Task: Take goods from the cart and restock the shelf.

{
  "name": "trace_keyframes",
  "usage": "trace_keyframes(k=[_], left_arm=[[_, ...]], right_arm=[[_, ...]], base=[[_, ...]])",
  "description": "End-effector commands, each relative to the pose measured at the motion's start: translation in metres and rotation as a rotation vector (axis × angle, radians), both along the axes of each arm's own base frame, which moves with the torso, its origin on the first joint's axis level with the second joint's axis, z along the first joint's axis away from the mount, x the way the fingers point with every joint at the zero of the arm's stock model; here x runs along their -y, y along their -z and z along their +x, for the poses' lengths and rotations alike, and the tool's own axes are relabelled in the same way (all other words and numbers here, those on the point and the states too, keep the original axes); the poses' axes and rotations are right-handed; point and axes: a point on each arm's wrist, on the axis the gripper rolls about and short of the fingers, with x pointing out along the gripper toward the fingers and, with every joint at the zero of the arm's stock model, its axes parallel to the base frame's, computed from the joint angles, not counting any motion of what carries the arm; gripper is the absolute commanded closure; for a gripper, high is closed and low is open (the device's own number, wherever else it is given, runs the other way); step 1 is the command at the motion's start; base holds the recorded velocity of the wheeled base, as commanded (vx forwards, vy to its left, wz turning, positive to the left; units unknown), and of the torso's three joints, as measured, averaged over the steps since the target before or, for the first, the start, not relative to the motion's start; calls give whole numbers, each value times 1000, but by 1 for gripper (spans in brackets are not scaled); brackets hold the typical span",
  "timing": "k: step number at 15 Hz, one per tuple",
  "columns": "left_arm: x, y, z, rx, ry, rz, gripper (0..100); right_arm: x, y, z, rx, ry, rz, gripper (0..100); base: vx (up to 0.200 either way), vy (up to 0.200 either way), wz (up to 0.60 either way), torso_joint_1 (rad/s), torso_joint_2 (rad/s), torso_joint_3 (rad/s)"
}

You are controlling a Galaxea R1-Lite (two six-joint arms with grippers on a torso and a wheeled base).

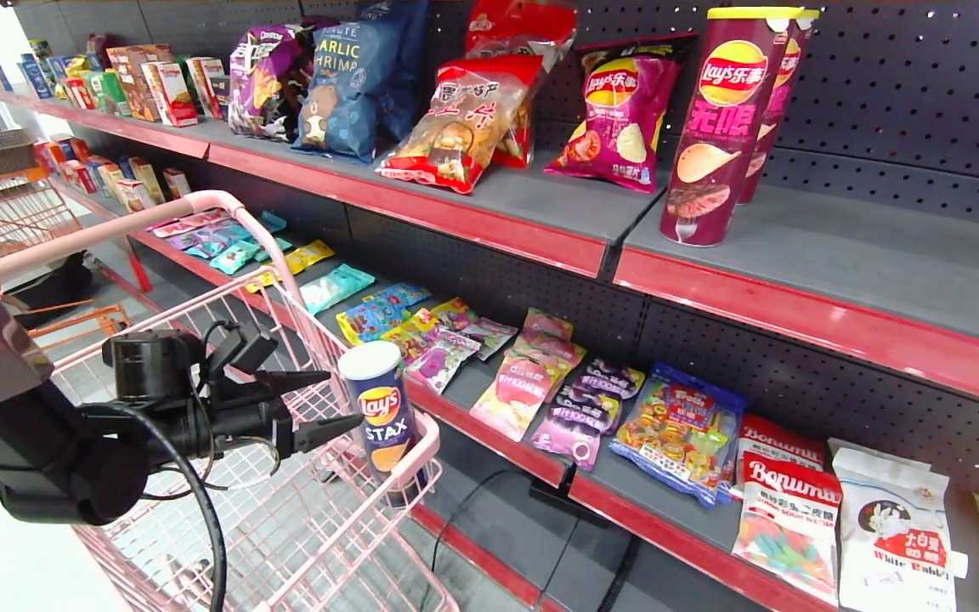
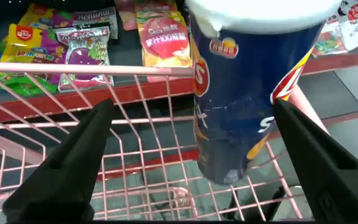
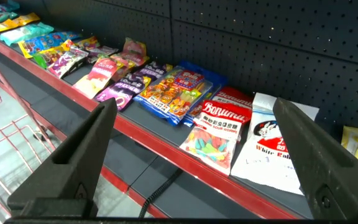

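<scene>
A blue chip can [image 1: 385,416] stands in the cart's [image 1: 116,226] front corner, with the left claw [image 1: 338,398] released just beside it. The right claw [image 3: 194,104], also released, faces the lower candy shelf.

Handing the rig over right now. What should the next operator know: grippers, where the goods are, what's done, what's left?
Left gripper: open, level with the blue can, no grip yet.
Right gripper: open, empty, out over the lower shelf.
Blue can: upright in the cart, in the corner nearest the shelves.
Done: left arm is lined up on the can.
Left: close on it, lift it out, set it on a shelf; the bare top shelf beside the purple cans looks likely.
</scene>
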Motion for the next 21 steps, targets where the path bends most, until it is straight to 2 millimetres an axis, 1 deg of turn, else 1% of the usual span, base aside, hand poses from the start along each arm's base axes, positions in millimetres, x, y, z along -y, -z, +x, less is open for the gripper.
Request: trace_keyframes(k=[1,4,8,10,12,13,14,17,19,21], left_arm=[[9,6,8,-5,19,-1,0],[17,2,11,-7,34,-17,0],[16,-3,8,8,32,-18,0],[16,-7,-2,1,32,-20,0],[15,-7,-13,-22,26,-19,0],[13,-4,-24,-50,2,-9,0],[13,-4,-26,-53,-5,-5,0],[4,-3,-22,-40,-39,-7,0],[3,0,-22,-49,-40,-7,0],[3,0,-23,-45,-35,-9,0]], right_arm=[[0,0,0,-1,-1,0,0],[0,0,0,-1,-1,0,0],[0,0,0,-1,-1,0,0],[0,0,0,-1,-1,0,0],[0,0,0,-1,-1,0,0],[0,0,0,-1,-1,0,0],[0,0,0,-1,-1,0,0],[0,0,0,-1,-1,0,0],[0,0,0,-1,-1,0,0],[0,0,0,-1,-1,0,0]], base=[[0,0,0,0,0,0],[0,0,0,0,0,0],[0,0,0,0,0,0],[0,0,0,0,0,0],[0,0,0,0,0,0],[0,0,0,0,0,0],[0,0,0,0,0,0],[0,0,0,0,0,0],[0,0,0,0,0,0],[0,0,0,0,0,0]])
